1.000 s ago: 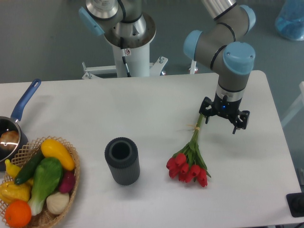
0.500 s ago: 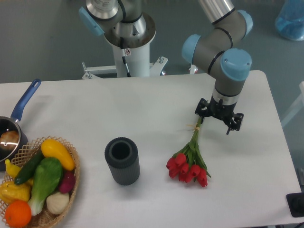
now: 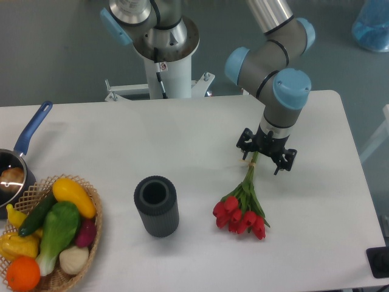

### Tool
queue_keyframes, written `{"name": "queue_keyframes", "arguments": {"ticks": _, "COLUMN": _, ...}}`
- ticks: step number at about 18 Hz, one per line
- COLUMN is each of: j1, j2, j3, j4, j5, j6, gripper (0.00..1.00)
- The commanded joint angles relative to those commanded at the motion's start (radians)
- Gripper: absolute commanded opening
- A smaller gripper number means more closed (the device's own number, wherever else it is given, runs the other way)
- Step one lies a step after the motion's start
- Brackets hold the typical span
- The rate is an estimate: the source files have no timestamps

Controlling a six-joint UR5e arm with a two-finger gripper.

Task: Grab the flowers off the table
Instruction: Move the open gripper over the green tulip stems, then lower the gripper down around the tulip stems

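The surface (image 3: 200,140) carries everything I care about here, and its right and far edges sit well clear of where I'm working, so I have open room on that side. Over the last second I've brought the arm left and down, so the claw (image 3: 265,152) has gone from hanging beside the stem ends to sitting right over them. As I read it, that lines me up for the grab; the lift itself hasn't begun. The flowers (image 3: 243,204) lie flat on the surface, red buds toward me and stems running up under the claw, and they haven't shifted. The claw's fingers stand apart with nothing between them, straddling the tied part of the stems. The dark ribbed cylinder (image 3: 157,205) stands well to the left of the buds, and the wicker basket (image 3: 79,255) and pan (image 3: 24,146) are farther left still, out of my path.
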Motion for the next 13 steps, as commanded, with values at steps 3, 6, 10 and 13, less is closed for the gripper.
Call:
{"name": "queue_keyframes", "arguments": {"ticks": 3, "j1": -0.002, "j2": -0.009, "j3": 0.009, "j4": 0.003, "j5": -0.002, "j6": 0.001, "gripper": 1.0}}
{"name": "queue_keyframes", "arguments": {"ticks": 6, "j1": -0.002, "j2": -0.023, "j3": 0.026, "j4": 0.002, "j5": -0.014, "j6": -0.002, "gripper": 1.0}}
{"name": "queue_keyframes", "arguments": {"ticks": 10, "j1": -0.003, "j2": -0.031, "j3": 0.029, "j4": 0.002, "j5": -0.011, "j6": -0.002, "gripper": 1.0}}
{"name": "queue_keyframes", "arguments": {"ticks": 13, "j1": -0.017, "j2": -0.043, "j3": 0.031, "j4": 0.002, "j5": -0.006, "j6": 0.0, "gripper": 1.0}}
